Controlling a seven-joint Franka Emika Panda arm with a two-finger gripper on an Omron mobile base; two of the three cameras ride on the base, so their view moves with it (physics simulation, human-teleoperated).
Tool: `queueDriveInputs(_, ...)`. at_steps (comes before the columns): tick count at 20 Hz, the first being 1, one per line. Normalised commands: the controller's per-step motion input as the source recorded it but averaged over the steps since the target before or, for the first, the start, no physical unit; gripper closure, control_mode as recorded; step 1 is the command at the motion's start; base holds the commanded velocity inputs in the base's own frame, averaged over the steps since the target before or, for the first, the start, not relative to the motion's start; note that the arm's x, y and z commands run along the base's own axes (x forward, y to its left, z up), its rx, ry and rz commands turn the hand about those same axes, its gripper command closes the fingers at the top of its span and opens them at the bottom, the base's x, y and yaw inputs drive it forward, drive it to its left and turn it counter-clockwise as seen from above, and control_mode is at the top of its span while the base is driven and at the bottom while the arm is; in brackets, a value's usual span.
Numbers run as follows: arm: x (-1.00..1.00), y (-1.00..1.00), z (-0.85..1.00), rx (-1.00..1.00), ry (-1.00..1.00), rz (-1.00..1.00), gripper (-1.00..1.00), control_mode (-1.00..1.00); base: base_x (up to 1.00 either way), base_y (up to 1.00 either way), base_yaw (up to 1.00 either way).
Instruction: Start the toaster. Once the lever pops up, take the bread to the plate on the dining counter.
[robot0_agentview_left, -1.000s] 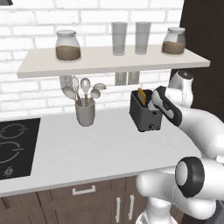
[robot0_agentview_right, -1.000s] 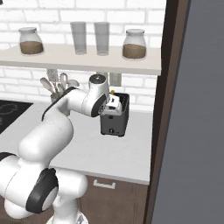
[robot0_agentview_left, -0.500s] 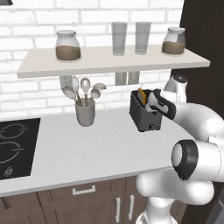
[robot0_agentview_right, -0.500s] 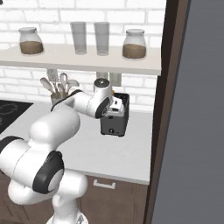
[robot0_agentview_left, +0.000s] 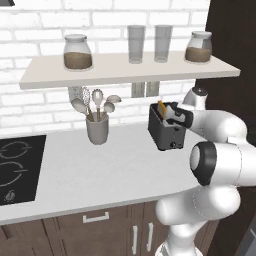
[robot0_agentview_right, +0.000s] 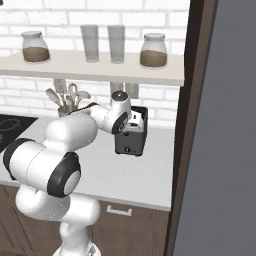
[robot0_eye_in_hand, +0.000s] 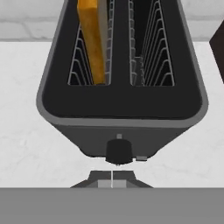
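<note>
open worktop (robot0_agentview_left: 110, 165) left of toaster (robot0_agentview_left: 166, 131), shelf (robot0_agentview_left: 125, 70) overhead, dark panel (robot0_agentview_right: 186, 100) close right

A grey utensil cup (robot0_agentview_left: 97, 131) stands between the black cooktop (robot0_agentview_left: 17, 167) and the toaster.

The toaster (robot0_eye_in_hand: 118, 109) had a matt dark grey shell that looked like painted metal or plastic, with thin bare wire racks in both slots and a dull black plastic-looking knob. The bread (robot0_eye_in_hand: 92, 39) looked dry and golden orange, with a paler edge. The bench (robot0_agentview_left: 100, 175) was a smooth, pale, faintly marbled stone-like surface. Behind it, the wall (robot0_agentview_left: 40, 30) was rough white brick. The cupboard fronts (robot0_agentview_left: 60, 235) were dark brown wood grain. The cooktop (robot0_agentview_left: 17, 167) was flat black glass.
</note>
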Motion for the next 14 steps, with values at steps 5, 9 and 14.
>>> queueDriveInputs(5,0.33,0.00,-0.35,0.00,0.00,0.00,1.00,-1.00,0.00,0.00,0.00)
queueDriveInputs(9,0.39,-0.05,-0.19,0.00,0.00,0.00,1.00,-1.00,0.00,0.00,0.00)
queueDriveInputs(14,0.30,-0.15,-0.27,0.00,0.01,0.00,1.00,-1.00,0.00,0.00,0.00)
